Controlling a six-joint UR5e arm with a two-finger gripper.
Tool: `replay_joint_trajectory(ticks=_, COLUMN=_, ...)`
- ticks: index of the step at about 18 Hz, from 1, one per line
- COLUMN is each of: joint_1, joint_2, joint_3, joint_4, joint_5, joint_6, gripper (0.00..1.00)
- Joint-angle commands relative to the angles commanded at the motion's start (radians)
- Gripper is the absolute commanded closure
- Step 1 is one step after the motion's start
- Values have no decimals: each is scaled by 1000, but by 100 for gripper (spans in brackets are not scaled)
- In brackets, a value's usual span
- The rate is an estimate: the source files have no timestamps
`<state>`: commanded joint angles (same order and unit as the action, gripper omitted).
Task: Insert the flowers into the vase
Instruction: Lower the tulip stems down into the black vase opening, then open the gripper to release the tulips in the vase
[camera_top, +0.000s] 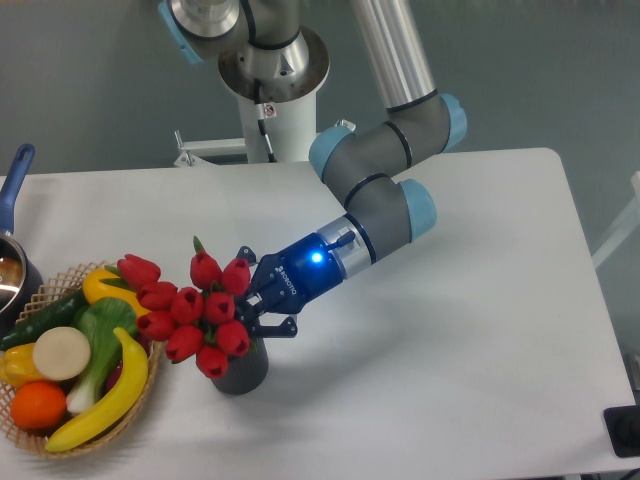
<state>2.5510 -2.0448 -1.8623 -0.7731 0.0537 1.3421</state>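
Camera: flowers (190, 310) in gripper (245, 307)

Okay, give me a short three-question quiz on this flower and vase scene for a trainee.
1. True or false: the flowers lie flat on the table.
2. What stands directly left of the vase? A) a wicker basket of fruit and vegetables B) a toaster C) a stack of plates
3. Fill in: the gripper holds the bunch from its ____ side in the image.

Key
1. False: the gripper holds them at the vase mouth, tilted left.
2. A, the basket.
3. Right.
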Motion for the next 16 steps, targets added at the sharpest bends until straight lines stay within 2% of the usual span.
replay_joint_trajectory(ticks=2, joint_1=0, joint_2=-3, joint_3=-2, joint_4=0, joint_5=0, joint_6=5, gripper=72)
replay_joint_trajectory(ticks=4, joint_1=0, joint_2=-5, joint_3=-2, joint_4=2, joint_5=0, joint_6=5, gripper=66)
replay_joint_trajectory(ticks=13, joint_1=0, joint_2=-3, joint_3=-8, joint_4=2, joint_5=0, joint_6=6, gripper=61)
replay_joint_trajectory(ticks=15, joint_1=0, joint_2=-3, joint_3=-8, joint_4=3, joint_5=0, joint_6=6, gripper=56)
replay_joint_trajectory(ticks=16, joint_1=0, joint_2=-3, joint_3=-8, joint_4=3, joint_5=0, joint_6=6, gripper=48)
